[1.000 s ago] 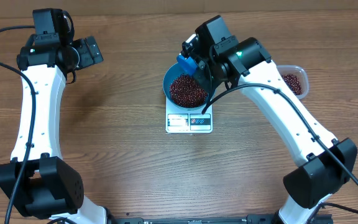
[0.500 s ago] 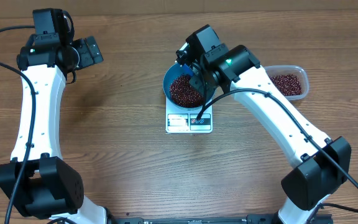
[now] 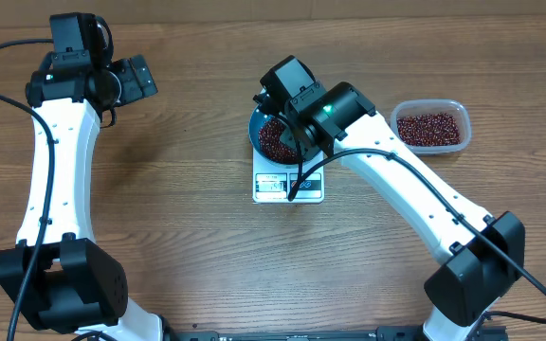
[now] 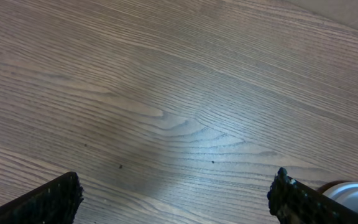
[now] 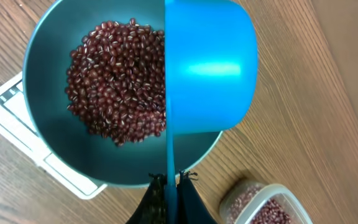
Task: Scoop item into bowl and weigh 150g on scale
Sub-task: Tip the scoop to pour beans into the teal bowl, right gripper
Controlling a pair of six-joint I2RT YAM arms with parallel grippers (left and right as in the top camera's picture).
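The blue bowl [image 5: 48, 134] stands on the white scale [image 5: 14, 118] and holds a pile of dark red-brown beans [image 5: 120, 81]. My right gripper [image 5: 171, 182] is shut on the thin handle of a small blue scoop [image 5: 210, 62]. The scoop is turned on its side above the bowl's right half, and its inside is hidden. In the overhead view the right wrist [image 3: 297, 90] covers much of the bowl [image 3: 257, 133], while the scale's display edge [image 3: 287, 186] shows in front. My left gripper [image 4: 176, 199] is open over bare wood, far to the left [image 3: 138, 78].
A clear plastic tub [image 3: 430, 128] with more beans sits to the right of the scale; its corner shows in the right wrist view [image 5: 263, 205]. The right arm [image 3: 415, 204] stretches across the table's right half.
My right gripper has turned and lowered a little with the scoop, still over the bowl. The tub is now fully uncovered. The left arm has not moved.
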